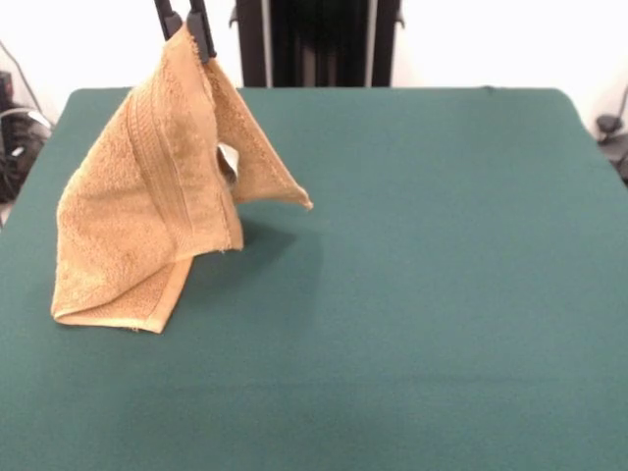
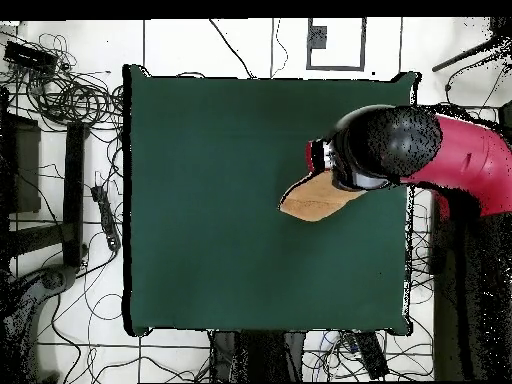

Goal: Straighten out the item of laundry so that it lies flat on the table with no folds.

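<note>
The item of laundry (image 1: pixel 147 196), an orange-tan terry towel with a ribbed band, hangs from its top in the front view at upper left. My gripper (image 1: pixel 185 27) is shut on the towel's top edge, its two black fingers (image 1: pixel 201 29) pinching the cloth. The towel drapes down in a folded cone; its lower hem rests on the dark green table (image 1: pixel 412 294), and one corner sticks out to the right. In the overhead view the towel (image 2: pixel 315 198) shows partly under the red and black arm (image 2: pixel 440 155), near the table's (image 2: pixel 220 200) right side.
Cables and gear lie on the floor left of the table (image 2: pixel 60 100) in the overhead view. The black pedestal (image 1: pixel 319 39) stands behind the table's far edge.
</note>
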